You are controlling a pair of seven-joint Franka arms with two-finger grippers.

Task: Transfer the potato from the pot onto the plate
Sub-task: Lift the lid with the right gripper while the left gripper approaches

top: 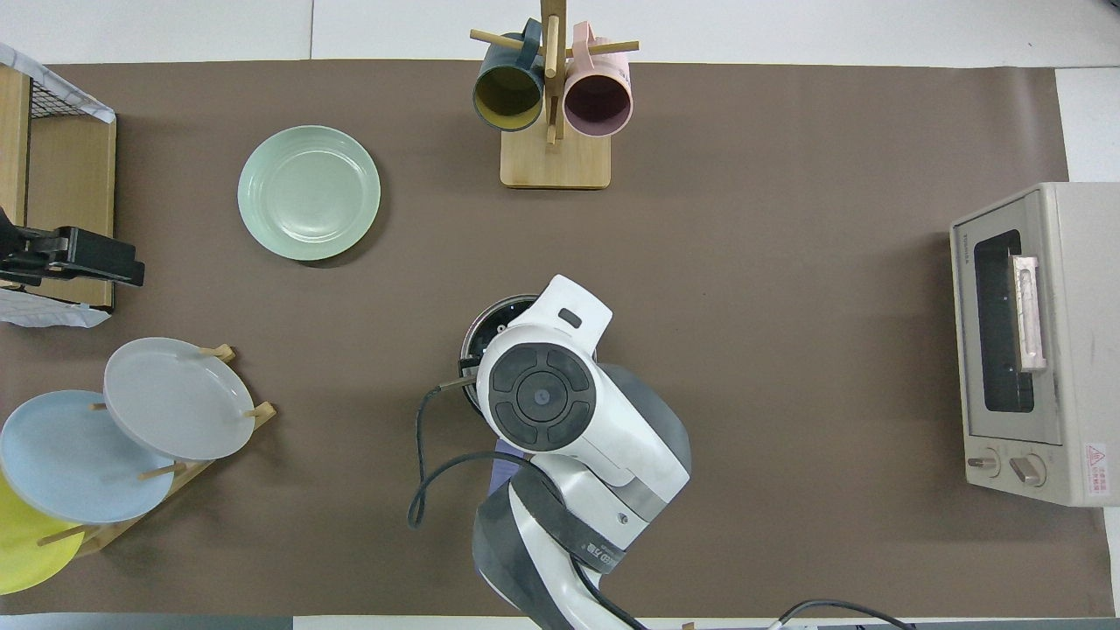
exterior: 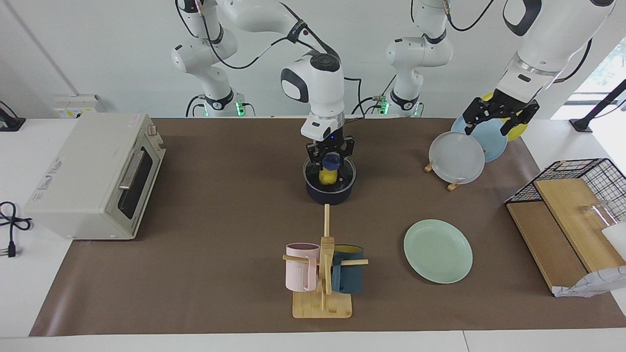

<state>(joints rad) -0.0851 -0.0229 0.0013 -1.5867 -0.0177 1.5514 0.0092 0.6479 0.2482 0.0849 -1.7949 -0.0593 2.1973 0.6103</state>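
The navy pot [exterior: 330, 193] stands mid-table, and only part of its rim [top: 490, 317] shows in the overhead view under the right arm's wrist. My right gripper [exterior: 329, 172] reaches down to the pot, shut on the knob of its glass lid; the yellow potato [exterior: 328, 178] is within the rim. The potato is hidden in the overhead view. The mint-green plate [exterior: 437, 251] [top: 309, 192] lies bare, farther from the robots than the pot and toward the left arm's end. My left gripper [exterior: 499, 116] [top: 79, 258] waits open in the air near the plate rack.
A wooden mug tree [exterior: 323, 274] with a pink and a teal mug stands farther out than the pot. A toaster oven [exterior: 93, 176] sits at the right arm's end. A rack [exterior: 454, 182] holds grey, blue and yellow plates. A wire basket with boards [exterior: 572, 215] stands beside it.
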